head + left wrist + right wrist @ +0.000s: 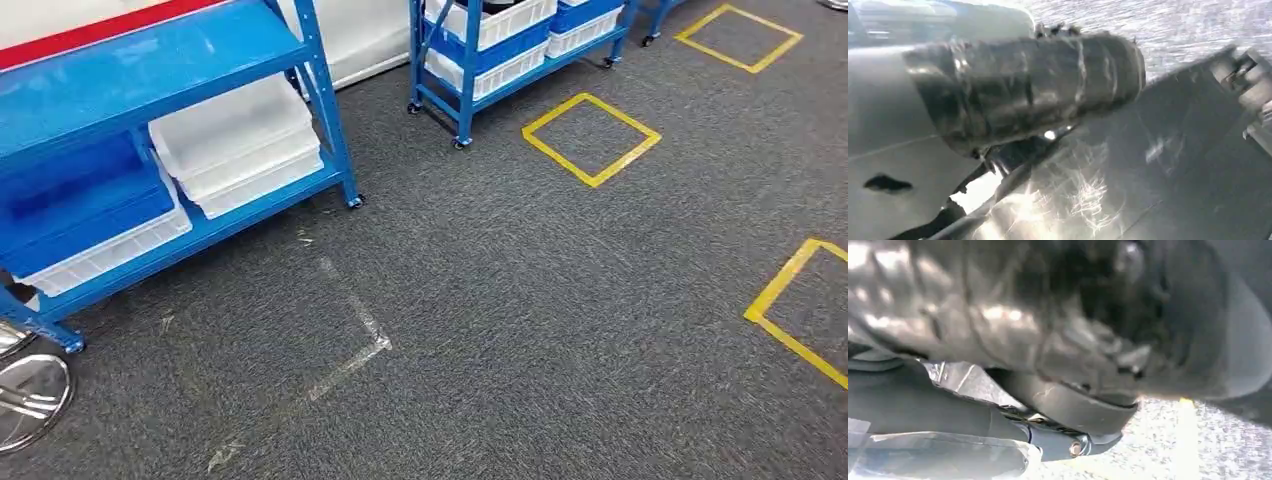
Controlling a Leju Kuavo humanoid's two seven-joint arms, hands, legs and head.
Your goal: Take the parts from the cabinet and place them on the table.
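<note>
As the head view looks down on grey carpet, the blue cabinet (150, 60) stands at left — white bins (235, 140) on its lower shelf. Left hand (1023, 85) and right hand (1048, 325) are blurred; I cannot tell their grasp.

Blurred left hand (1013, 90) with its grey ribbed cover close to the camera, speckled grey carpet (1148, 20) beyond it, finger position unclear
</note>
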